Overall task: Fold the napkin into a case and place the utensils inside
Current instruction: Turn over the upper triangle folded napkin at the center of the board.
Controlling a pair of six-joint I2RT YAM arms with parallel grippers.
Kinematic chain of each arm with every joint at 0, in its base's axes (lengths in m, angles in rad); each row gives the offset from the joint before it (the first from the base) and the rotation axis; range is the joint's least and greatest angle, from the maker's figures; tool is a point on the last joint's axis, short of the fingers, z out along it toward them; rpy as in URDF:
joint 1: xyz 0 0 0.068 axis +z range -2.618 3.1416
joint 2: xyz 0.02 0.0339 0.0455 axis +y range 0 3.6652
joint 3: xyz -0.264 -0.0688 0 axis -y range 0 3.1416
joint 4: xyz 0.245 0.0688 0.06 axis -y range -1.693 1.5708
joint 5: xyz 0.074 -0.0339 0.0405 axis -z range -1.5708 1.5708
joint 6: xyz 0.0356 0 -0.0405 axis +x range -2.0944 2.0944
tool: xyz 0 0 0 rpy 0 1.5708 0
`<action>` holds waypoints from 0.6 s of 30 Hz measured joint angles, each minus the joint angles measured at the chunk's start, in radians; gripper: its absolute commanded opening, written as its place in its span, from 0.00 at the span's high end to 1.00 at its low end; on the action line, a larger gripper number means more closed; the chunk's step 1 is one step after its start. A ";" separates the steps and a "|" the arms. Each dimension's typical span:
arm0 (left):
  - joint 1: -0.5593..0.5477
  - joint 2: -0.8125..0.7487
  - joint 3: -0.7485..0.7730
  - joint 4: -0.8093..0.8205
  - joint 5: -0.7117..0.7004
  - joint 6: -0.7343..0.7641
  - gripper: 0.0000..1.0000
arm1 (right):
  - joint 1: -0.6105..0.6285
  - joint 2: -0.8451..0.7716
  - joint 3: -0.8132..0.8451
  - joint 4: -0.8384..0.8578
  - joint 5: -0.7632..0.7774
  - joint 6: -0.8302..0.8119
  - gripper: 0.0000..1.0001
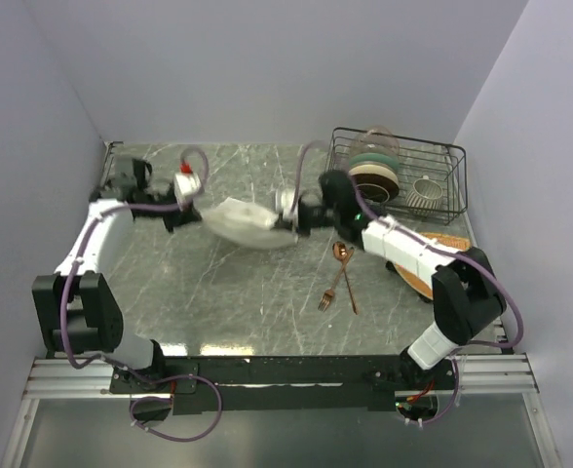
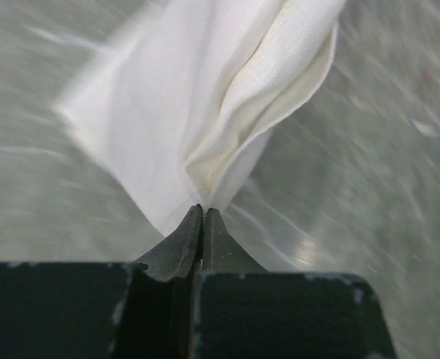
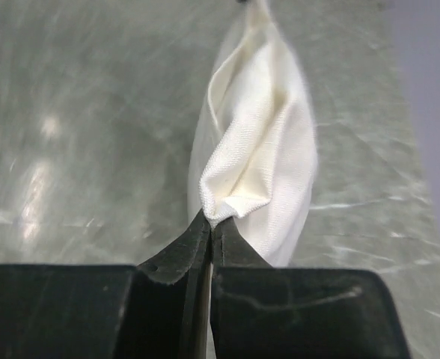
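Observation:
The cream-white napkin hangs stretched and sagging between my two grippers above the marble table. My left gripper is shut on its left corner; the left wrist view shows the cloth pinched at the tips. My right gripper is shut on its right corner, the cloth bunched at the tips. The copper fork and spoon lie crossed on the table in front of the right arm. No folded case shows.
A black wire dish rack with plates and a ribbed cup stands at the back right. An orange woven mat lies under the right arm at the right edge. Walls close in on both sides.

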 measured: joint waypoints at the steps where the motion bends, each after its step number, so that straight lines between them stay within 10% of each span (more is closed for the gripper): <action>1: -0.011 -0.018 -0.072 0.000 -0.018 0.030 0.99 | 0.024 -0.003 -0.078 0.019 0.003 -0.058 1.00; 12: -0.091 -0.291 -0.649 0.013 -0.178 0.299 0.91 | 0.263 -0.064 -0.530 0.166 0.063 -0.450 1.00; 16: -0.091 -0.369 -0.704 0.021 -0.212 0.366 0.55 | 0.307 -0.075 -0.546 0.197 0.099 -0.503 0.98; 18: -0.091 -0.403 -0.724 0.009 -0.237 0.399 0.46 | 0.324 -0.075 -0.558 0.193 0.118 -0.534 0.59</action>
